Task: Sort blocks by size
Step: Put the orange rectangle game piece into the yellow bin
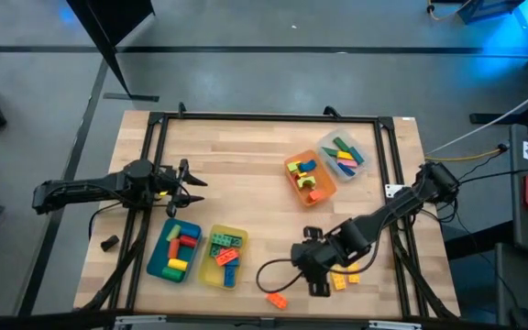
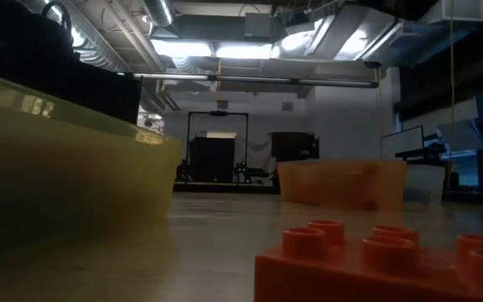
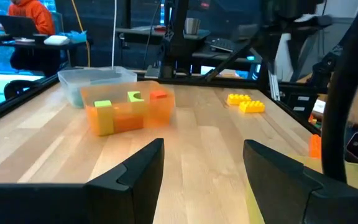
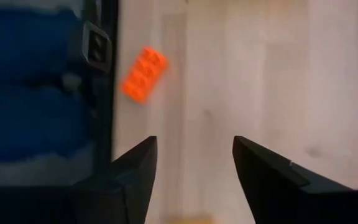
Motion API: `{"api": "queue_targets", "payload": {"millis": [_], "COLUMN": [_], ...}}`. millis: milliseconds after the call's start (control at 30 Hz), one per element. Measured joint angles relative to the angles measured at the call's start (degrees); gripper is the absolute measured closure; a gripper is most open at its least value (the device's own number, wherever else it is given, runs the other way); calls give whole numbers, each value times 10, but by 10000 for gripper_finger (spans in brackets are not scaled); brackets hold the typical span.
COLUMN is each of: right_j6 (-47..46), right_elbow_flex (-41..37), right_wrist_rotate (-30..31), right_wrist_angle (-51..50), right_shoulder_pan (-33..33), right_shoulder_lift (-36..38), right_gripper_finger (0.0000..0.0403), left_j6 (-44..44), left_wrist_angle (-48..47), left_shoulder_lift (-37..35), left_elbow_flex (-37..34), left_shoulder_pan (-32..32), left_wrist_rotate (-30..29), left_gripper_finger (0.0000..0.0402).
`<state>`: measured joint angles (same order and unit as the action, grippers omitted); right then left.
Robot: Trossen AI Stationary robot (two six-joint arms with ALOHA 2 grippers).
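An orange studded block (image 1: 276, 299) lies flat on the table near its front edge; it also shows in the right wrist view (image 4: 143, 74) and close up in the low view (image 2: 384, 260). My right gripper (image 1: 305, 272) is open and empty, a little to the right of and behind that block, its fingers (image 4: 132, 168) pointing down at bare wood. Two yellow blocks (image 1: 342, 279) lie on the table just right of it. My left gripper (image 1: 193, 180) is open and empty at the table's left, pointing level toward the right (image 3: 201, 162).
A teal tray (image 1: 157, 266) and a yellow tray (image 1: 211, 275) with blocks stand at the front left. An orange tray (image 1: 293, 188) and a clear tray (image 1: 363, 170) with blocks stand at the back right. A black frame rail (image 1: 273, 116) runs around the table. A cable (image 1: 269, 268) loops beside my right gripper.
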<state>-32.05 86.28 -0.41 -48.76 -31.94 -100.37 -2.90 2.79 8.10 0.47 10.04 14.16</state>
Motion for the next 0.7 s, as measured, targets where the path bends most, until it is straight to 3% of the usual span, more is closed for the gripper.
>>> {"api": "queue_targets", "payload": {"millis": [200, 700], "right_j6": [-56, -69], "right_elbow_flex": [0, 0], "right_wrist_rotate": [9, 25], "right_wrist_angle": [94, 239], "right_shoulder_pan": [-7, -26], "right_shoulder_lift": [-44, -161], "right_gripper_finger": [186, 194], "left_j6": [-1, -1], "left_wrist_angle": [0, -1], "left_shoulder_lift": [2, 2], "left_elbow_flex": [0, 0], "left_shoulder_pan": [0, 0], "left_wrist_rotate": [0, 0], "left_gripper_finger": [196, 196]}}
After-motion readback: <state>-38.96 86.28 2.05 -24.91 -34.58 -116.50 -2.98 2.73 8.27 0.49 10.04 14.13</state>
